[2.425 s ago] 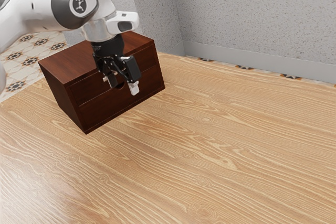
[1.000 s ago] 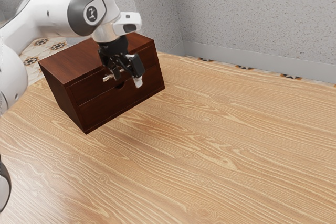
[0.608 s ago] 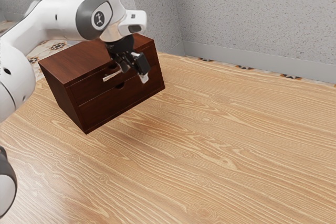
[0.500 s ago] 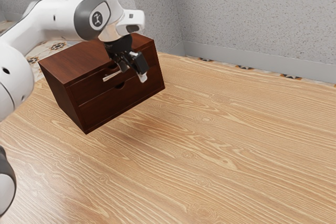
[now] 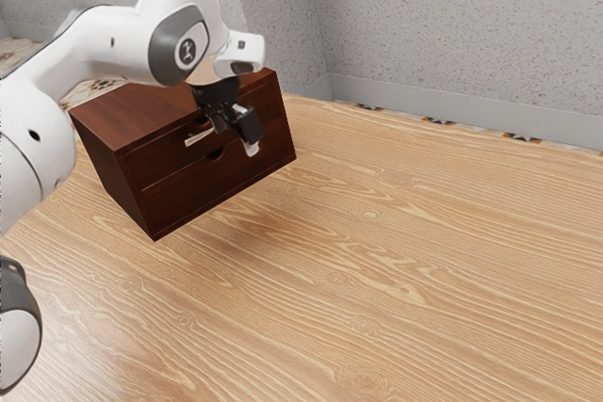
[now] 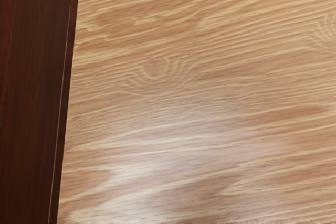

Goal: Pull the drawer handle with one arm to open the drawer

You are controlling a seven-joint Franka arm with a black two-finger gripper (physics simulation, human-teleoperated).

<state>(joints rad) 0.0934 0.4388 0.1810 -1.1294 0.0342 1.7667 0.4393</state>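
A dark red-brown wooden cabinet [image 5: 118, 112] with two drawers stands at the exterior view's left, on a wood-grain surface. The upper drawer [image 5: 160, 155] carries a pale metal bar handle [image 5: 196, 137] and sits flush with the cabinet front. My black gripper [image 5: 236, 131] is at the handle's right end, tilted, against the upper drawer front. It looks open, with one white-tipped finger [image 5: 251, 147] below the handle line. The handle's left part stays free. In the wrist view, a dark wooden face of the cabinet [image 6: 31, 108] stands beside the hand.
The light wood-grain surface [image 5: 396, 261] stretches wide toward the exterior view's right and front. Grey speckled walls [image 5: 452, 16] with a baseboard close the back. Patterned tiles [image 5: 94, 87] lie behind the cabinet.
My arm has swung right and down and my hand has turned and shifted a little up and right along the handle. The drawer front has not moved.
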